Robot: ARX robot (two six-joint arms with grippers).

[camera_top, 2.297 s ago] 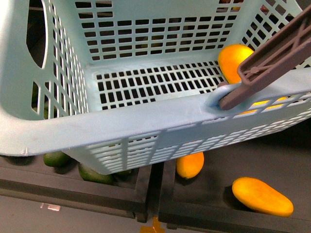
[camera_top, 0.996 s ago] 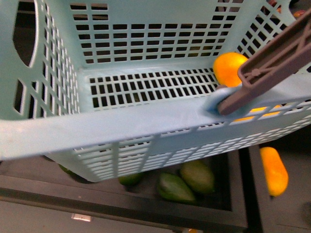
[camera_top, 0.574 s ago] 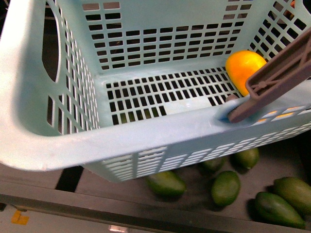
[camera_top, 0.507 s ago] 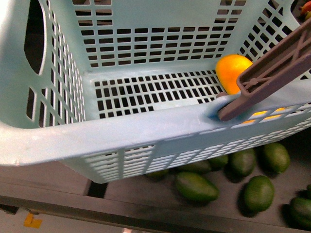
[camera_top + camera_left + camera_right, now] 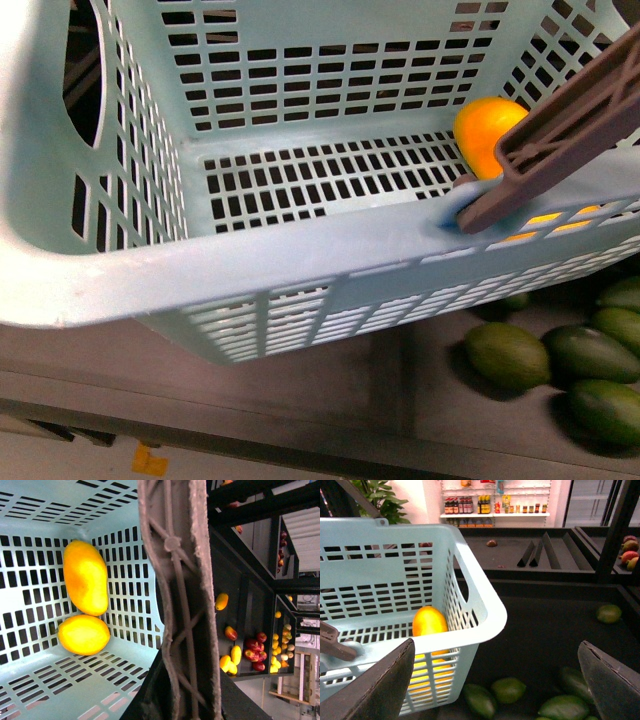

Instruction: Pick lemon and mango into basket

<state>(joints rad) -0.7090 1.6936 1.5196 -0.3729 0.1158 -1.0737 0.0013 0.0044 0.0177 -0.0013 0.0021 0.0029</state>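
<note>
The light teal basket (image 5: 300,250) fills the front view, hanging over the dark bins. In the left wrist view two fruits lie side by side on its slotted floor: the long orange-yellow mango (image 5: 85,577) and a rounder yellow lemon (image 5: 84,634). My left gripper (image 5: 187,700) is shut on the basket's brown-grey handle (image 5: 180,605). My right gripper (image 5: 496,650) is open beside the basket's corner (image 5: 485,615), above green fruits, with nothing between its fingers. From the front, one orange fruit (image 5: 485,135) shows behind the handle (image 5: 560,130). Neither gripper shows there.
Dark green oval fruits (image 5: 505,355) lie in a dark bin under the basket's right side, and more (image 5: 507,689) lie below my right gripper. A bin divider (image 5: 390,370) runs under the basket. Shelves of red and yellow fruit (image 5: 250,650) stand further off.
The basket has moved over the bins: the orange mangoes seen below gave way to green fruits, now at the lower right. The basket stays held with the fruit in it.
</note>
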